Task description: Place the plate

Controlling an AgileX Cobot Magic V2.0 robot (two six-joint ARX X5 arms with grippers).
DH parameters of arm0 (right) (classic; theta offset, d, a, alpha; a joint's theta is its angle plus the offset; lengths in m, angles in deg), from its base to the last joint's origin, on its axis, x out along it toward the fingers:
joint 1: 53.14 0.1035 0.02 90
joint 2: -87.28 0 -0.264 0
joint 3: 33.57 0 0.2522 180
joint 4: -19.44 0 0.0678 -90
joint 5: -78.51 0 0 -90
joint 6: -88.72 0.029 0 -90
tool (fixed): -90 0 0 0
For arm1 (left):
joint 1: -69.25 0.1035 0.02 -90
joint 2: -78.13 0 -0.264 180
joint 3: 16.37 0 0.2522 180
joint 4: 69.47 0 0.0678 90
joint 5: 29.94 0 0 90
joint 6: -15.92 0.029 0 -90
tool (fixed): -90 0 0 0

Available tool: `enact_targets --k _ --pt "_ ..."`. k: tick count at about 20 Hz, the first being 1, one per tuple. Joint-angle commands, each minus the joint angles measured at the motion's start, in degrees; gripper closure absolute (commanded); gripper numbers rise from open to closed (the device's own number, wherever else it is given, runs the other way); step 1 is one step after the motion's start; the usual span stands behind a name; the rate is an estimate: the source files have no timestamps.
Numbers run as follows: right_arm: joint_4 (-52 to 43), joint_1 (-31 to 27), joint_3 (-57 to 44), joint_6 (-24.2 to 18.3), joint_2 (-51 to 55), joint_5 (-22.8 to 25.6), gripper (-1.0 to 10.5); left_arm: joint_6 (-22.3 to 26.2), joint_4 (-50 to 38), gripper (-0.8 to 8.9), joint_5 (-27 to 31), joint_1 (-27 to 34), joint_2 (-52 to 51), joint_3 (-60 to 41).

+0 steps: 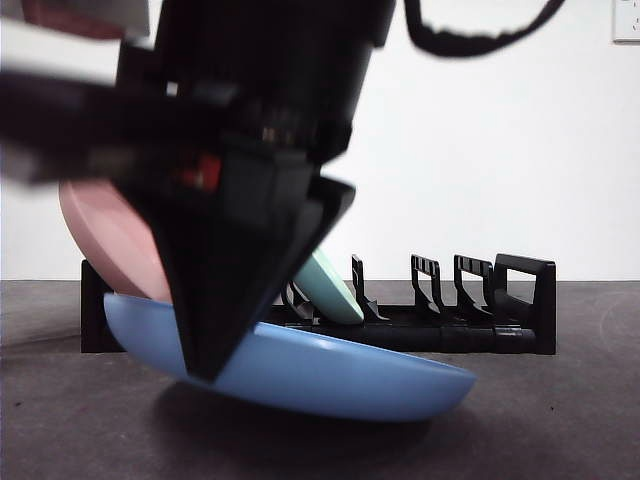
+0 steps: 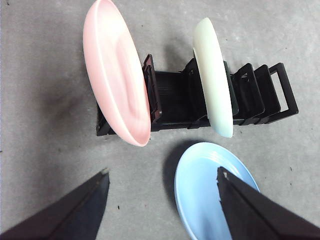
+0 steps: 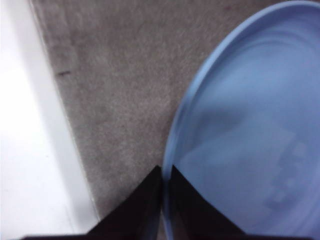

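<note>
Right claw [image 3: 162, 200] pinches rim of shallow blue plate [image 1: 330, 375], tilted, apparently touching grey bench [image 1: 560, 420] before black slotted rack [image 1: 500, 300]. Left claw [image 2: 162, 195] spread wide, above bench.

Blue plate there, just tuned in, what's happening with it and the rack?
The right gripper has its fingers pinched on the rim of the blue plate, holding it tilted just in front of the black rack. The rack already holds a pink plate at one end and a pale green plate further along. The left gripper hovers open above, holding nothing.
</note>
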Motion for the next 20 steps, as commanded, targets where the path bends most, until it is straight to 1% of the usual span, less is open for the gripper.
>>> enact_targets --k 1,7,8,10,12,15,17,19,20 --pt "-0.5 0.7 0.3 -0.6 -2.3 0.3 9.4 0.7 -0.5 4.69 -0.2 -0.2 0.3 1.3" --pt "-0.8 0.6 0.3 -0.6 -5.3 0.3 9.2 1.1 -0.5 4.69 -0.2 -0.2 0.3 1.3" --pt "-0.8 0.6 0.3 -0.6 -5.5 0.3 8.9 1.1 -0.5 4.69 -0.2 -0.2 0.3 1.3" --pt "-0.8 0.6 0.3 0.1 -5.4 0.2 7.8 2.3 -0.5 4.69 -0.2 -0.2 0.3 1.3" --pt "1.0 0.6 1.4 2.6 -4.2 -2.0 7.6 2.3 -0.6 4.69 -0.2 -0.2 0.3 1.3" --pt "1.2 0.3 3.9 4.9 1.7 -8.3 7.6 2.3 -0.8 4.69 -0.2 -0.2 0.3 1.3" --pt "0.3 -0.9 4.6 6.4 7.8 -8.7 7.6 2.3 -1.0 4.69 -0.2 -0.2 0.3 1.3" --pt "0.2 -5.4 4.5 7.9 14.1 -8.5 7.6 2.1 -2.0 4.69 -0.2 -0.2 0.3 1.3" --pt "0.7 -9.1 4.5 8.9 17.1 -8.7 7.6 1.8 -3.5 4.69 -0.2 -0.2 0.3 1.3"
